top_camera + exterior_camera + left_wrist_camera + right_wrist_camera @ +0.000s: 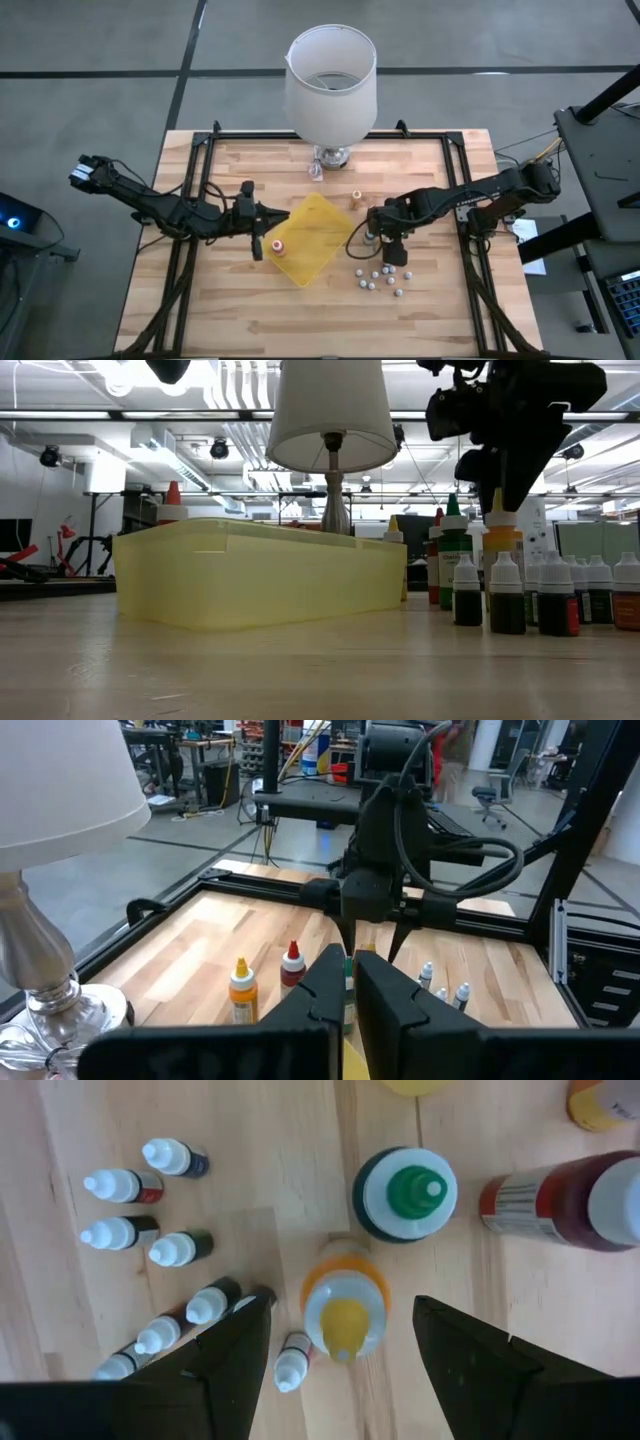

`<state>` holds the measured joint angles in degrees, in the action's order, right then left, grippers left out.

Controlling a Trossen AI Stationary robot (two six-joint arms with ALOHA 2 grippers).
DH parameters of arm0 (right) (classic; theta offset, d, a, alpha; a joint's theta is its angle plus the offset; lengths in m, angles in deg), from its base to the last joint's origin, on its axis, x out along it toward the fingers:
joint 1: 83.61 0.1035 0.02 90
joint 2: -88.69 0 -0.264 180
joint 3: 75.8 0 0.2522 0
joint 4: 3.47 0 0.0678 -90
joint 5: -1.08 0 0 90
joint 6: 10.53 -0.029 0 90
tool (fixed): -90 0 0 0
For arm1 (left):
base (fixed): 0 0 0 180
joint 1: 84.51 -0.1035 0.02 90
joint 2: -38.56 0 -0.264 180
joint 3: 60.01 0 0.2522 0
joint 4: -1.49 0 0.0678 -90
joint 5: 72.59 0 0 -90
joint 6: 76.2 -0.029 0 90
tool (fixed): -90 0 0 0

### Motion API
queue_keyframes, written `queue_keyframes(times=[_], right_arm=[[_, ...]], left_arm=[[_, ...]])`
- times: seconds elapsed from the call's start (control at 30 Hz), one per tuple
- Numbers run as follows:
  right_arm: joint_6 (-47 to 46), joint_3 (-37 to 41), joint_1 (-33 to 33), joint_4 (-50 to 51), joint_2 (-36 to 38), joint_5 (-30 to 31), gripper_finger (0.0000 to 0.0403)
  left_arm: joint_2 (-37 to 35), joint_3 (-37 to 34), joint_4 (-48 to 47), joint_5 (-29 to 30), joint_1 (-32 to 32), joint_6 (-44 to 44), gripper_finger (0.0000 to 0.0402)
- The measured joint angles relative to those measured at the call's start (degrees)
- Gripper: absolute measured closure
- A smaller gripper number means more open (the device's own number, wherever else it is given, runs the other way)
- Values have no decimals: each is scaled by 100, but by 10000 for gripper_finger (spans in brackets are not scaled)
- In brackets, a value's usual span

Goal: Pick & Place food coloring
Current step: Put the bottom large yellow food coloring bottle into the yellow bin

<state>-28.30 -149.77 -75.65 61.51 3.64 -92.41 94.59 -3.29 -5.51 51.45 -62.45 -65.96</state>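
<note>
The shallow yellow plastic tray (pixel 305 240) lies at the table's middle, the clenched, empty left gripper (pixel 262 218) at its edge. Nearer the bottles, the right gripper (pixel 340 1342) hangs spread wide, straddling the upright orange-bodied, yellow-capped food coloring bottle (pixel 345 1308) directly beneath it, just beside the tray

Upright food coloring bottles (pixel 345 1312) clustered on the wood, orange-bodied yellow-capped one beside green-capped one (pixel 405 1192).

White-shaded lamp (pixel 331 80) on silver base at table's (pixel 240 300) far edge. Yellow tray (pixel 313 238) mid-table, set askew. Small white-capped dropper bottles (pixel 150 1240) clustered upright nearby, contents possibly dark.
</note>
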Motion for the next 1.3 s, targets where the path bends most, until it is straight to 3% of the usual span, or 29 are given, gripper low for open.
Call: queue_keyframes(times=[0.47,1.03,1.3], right_arm=[[-174,215,0,-143,-1,40,174],[-220,226,0,-260,0,48,292],[-299,226,0,-222,8,40,296]], left_arm=[[0,-2,7,15,-9,0,401],[0,-2,-2,15,-9,4,401],[0,-2,-1,15,-9,4,401]])
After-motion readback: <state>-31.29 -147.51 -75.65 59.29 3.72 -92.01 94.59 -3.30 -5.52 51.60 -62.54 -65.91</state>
